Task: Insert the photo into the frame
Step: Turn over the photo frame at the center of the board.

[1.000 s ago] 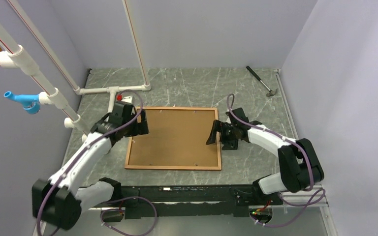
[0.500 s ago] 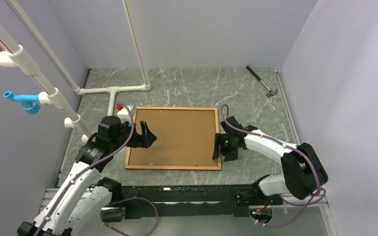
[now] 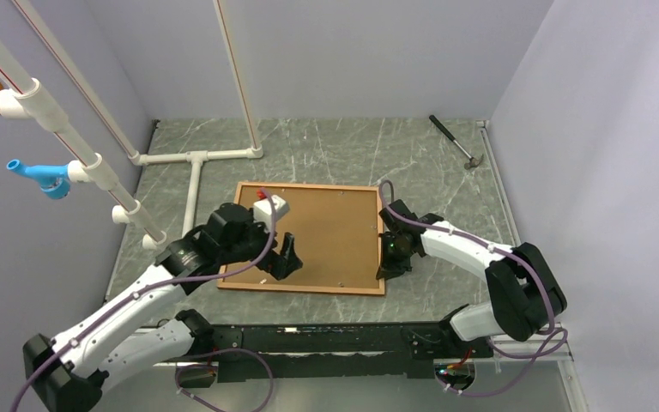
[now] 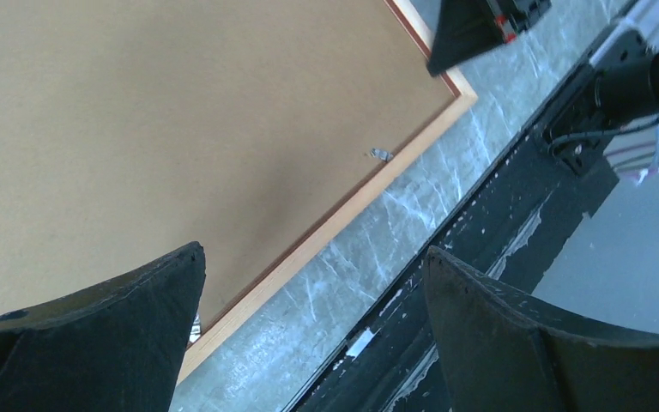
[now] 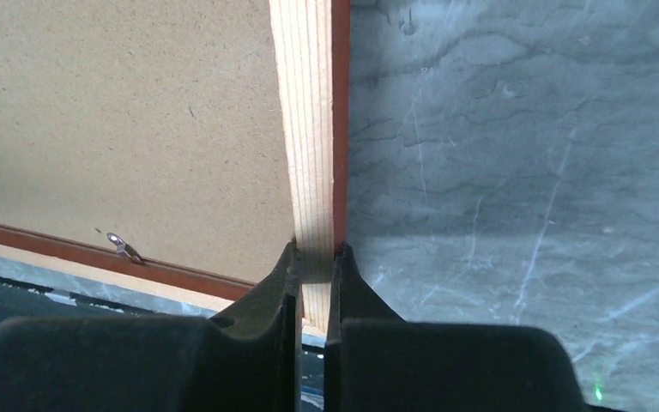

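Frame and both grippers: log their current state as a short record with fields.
frame: flat on the table, back side up, brown backing panel set in it
photo: not visible
right gripper: shut on the frame's right rail, near its front corner
left gripper: open, over the near-left part of the backing panel, holding nothing
other: hammer at the far right of the table
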Motion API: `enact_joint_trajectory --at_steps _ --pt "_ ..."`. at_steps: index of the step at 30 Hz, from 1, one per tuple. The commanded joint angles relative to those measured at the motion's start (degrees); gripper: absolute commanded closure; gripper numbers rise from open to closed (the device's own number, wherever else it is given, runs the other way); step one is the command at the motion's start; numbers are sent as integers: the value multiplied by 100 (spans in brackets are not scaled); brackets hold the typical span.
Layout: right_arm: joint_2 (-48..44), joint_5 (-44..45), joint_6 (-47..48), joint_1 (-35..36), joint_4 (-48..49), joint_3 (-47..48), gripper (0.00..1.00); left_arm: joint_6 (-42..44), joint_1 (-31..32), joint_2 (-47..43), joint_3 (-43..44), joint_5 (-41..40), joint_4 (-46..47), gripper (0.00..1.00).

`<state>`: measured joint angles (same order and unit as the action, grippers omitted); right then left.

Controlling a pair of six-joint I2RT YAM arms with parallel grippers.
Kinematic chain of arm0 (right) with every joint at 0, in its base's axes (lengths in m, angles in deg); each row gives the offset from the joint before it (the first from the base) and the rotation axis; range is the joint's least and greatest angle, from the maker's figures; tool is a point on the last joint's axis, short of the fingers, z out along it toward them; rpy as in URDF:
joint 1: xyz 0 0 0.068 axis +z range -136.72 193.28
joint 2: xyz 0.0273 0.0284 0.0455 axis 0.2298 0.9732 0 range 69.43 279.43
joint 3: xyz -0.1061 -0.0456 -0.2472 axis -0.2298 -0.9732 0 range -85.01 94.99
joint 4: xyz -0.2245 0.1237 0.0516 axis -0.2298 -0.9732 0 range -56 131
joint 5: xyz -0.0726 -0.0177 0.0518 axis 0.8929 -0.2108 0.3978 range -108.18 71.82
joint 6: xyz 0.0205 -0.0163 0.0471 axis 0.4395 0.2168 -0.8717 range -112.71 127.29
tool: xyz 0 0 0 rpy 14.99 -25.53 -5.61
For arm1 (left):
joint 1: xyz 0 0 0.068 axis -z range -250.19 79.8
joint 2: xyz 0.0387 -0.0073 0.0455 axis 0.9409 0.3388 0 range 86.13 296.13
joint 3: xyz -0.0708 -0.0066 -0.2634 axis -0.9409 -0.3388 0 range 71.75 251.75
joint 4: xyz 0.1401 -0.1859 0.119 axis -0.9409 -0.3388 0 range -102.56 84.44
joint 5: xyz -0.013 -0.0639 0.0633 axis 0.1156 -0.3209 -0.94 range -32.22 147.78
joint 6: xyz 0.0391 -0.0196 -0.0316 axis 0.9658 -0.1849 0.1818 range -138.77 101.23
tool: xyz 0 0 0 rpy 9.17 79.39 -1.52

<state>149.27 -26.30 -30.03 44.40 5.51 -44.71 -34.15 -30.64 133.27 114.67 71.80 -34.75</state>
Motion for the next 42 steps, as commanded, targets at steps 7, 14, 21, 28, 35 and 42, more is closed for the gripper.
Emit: enact_joint_trajectory --at_steps 7,14,21,28,35,42 --pt "-342 -245 176 -122 -975 1458 100 910 1814 1220 704 -1862 -1 1" --pt "-469 -709 284 -245 -1401 2048 100 1028 2865 1455 734 -3533 93 1" --pt "-591 -1042 328 -282 -1783 2600 100 1298 3547 1559 655 -4514 189 1" --pt "-619 -1250 409 -292 -2051 2932 100 1301 4041 2179 887 -5799 -29 6" --pt "-749 -1560 379 -297 -2164 3121 100 1218 4135 2814 1060 -6635 -200 16" --pt "-806 -1569 374 -303 -2217 3164 100 1454 4237 2999 1227 -7163 -311 34"
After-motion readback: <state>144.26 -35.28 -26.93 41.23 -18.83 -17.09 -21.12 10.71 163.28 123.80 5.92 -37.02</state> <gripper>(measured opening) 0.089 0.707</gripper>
